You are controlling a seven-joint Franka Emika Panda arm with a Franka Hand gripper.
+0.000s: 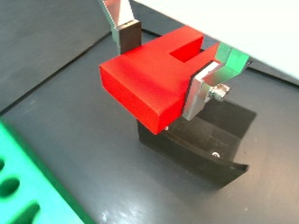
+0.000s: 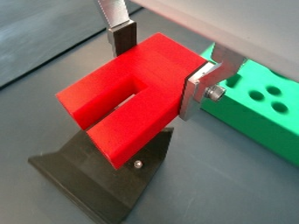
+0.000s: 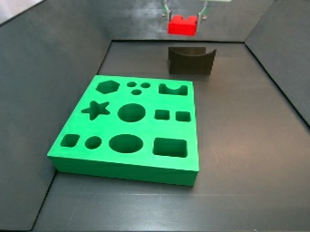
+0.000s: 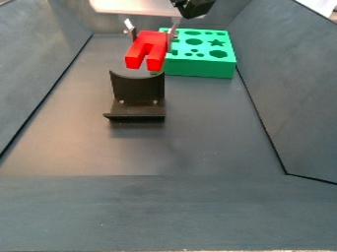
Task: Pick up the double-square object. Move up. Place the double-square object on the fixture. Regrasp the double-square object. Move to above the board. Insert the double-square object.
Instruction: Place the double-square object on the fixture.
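1. One double-square object [image 2: 122,101], one fixture [image 4: 136,94], one board [image 3: 133,127] and one gripper [image 1: 163,63] are counted.
2. The red double-square object is clamped between the gripper's silver fingers [image 2: 198,83], held in the air above the dark fixture, apart from it in a side view.
3. Its long axis is seen tilted, with the two prongs pointing away from the green board.
4. The fixture is set on the floor near the board's narrow end.

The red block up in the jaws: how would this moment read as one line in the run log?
gripper: shut on double-square object | position: above fixture, apart from it | board: no piece inserted
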